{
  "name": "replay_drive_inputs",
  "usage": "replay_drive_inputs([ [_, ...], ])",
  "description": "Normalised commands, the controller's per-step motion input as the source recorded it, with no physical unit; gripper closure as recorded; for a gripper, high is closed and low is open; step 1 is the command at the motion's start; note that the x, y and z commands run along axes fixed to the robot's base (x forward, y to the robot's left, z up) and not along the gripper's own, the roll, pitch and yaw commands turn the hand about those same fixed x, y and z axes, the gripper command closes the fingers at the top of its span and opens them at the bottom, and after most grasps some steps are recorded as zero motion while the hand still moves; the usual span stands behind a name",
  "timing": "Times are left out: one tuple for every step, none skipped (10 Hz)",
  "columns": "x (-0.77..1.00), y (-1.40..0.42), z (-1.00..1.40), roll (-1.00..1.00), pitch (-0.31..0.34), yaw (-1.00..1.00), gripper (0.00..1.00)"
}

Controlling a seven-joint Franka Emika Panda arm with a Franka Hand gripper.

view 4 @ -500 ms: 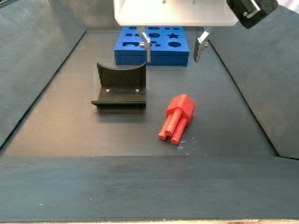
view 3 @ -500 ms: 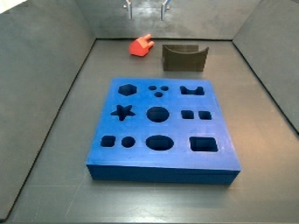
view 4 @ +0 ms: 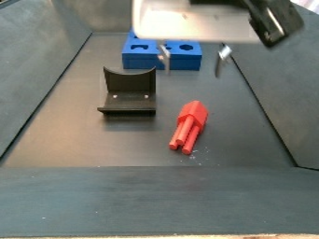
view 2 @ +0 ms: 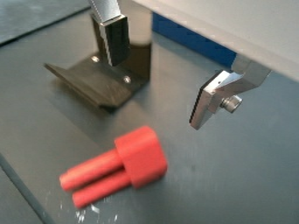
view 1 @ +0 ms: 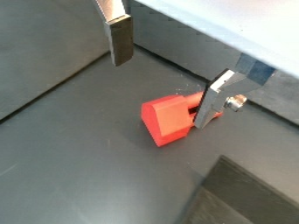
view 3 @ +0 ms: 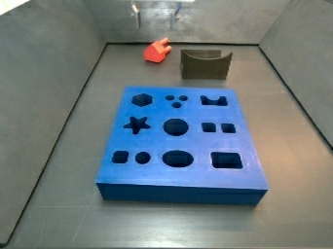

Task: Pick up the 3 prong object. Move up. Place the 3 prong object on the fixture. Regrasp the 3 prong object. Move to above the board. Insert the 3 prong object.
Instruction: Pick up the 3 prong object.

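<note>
- Tool hangs in the air above the 3 prong object, fingers spread wide apart, nothing between them.
- In a wrist view one finger is up at about 11 o'clock of the red piece, the other finger sits at about 2 o'clock, overlapping the piece's edge in the picture; cannot tell if it touches.
- In a wrist view the tool is also open, with the red piece lying flat on the floor, prongs pointing toward 8 o'clock.
- Floor is dark grey with sloped dark walls around it.
- In a side view the 3 prong object lies at about 4 o'clock of the fixture, near but apart from it.
- The fixture stands upright on its base plate, notch at the top; also seen in a wrist view.
- The board lies beyond the fixture, partly hidden by the white tool body.
- In a side view the board fills the middle of the floor, flat, cutouts empty.
- There the red piece is at about 11 o'clock of the board, and the fixture at about 12 o'clock, just beside the red piece but not touching.
- Tool fingers only just show at the top edge, above the red piece.
</note>
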Motion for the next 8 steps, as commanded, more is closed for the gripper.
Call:
replay_drive_inputs([
  [-0.21,0.35,-0.53,0.0,-0.231,-0.59,0.0],
  [0.0,0.3,-0.51,0.03,-0.309,-0.61,0.0],
  [0.03,0.19,-0.44,0.2,-0.294,-0.69,0.0],
  [0.07,0.15,-0.51,0.2,-0.311,-0.68,0.0],
  [0.1,0.18,-0.57,0.14,-0.317,-0.63,0.0],
  [0.08,0.11,-0.65,0.18,-0.28,-0.51,0.0],
  [0.0,0.05,-0.7,0.25,-0.294,-0.44,0.0],
  [0.0,0.05,-0.75,0.29,-0.303,-0.35,0.0],
])
